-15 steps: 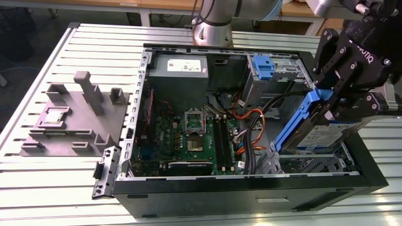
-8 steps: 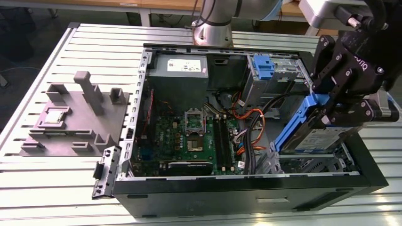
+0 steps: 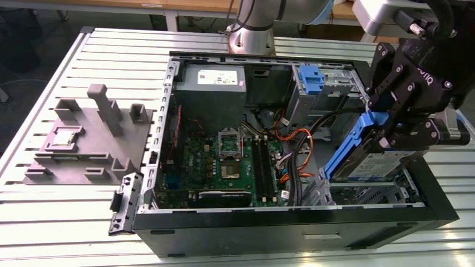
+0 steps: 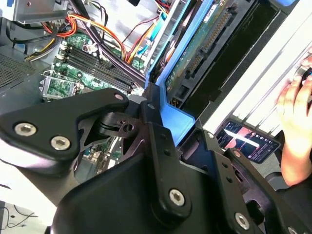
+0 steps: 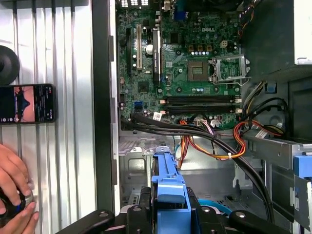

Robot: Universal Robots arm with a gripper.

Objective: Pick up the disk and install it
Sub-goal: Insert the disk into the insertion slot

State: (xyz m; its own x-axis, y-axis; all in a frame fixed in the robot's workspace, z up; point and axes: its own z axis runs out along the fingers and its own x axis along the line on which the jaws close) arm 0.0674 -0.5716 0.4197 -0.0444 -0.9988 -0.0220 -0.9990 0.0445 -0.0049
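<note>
Bench: slatted aluminium table (image 3: pixel 59 222).
Open computer case (image 3: pixel 297 236) sits on it; grey moulded fixture (image 3: pixel 89 139) beside the case at the exterior view's left; phone (image 5: pixel 27 103) lies flat near the case wall.

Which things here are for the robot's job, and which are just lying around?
For the job: the disk, held tilted in the shut gripper; the open computer case.
Just lying about: the grey stand beside the case; the phone on the table; a person's hand near it.
</note>
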